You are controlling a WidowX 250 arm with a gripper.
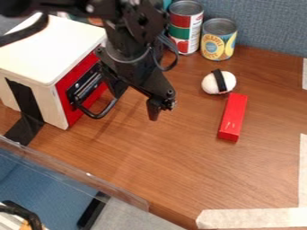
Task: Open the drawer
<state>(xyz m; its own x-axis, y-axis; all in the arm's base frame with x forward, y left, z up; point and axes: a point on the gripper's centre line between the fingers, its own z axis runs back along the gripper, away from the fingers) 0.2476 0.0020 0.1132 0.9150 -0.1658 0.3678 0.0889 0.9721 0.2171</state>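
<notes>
The red-fronted drawer (67,108) sat in a pale box (51,49) at the left of the wooden table (162,166), its black handle (96,115) jutting outward. The black arm (129,40) slanted down from the upper left, partly blocking the drawer's front, its gripper (160,111) angled downward beside the handle; whether it was wide or narrow could not be told. Farther right lay a red block (233,119) and a black-banded white ball (219,82), with two cans (186,27) (219,39) behind.
</notes>
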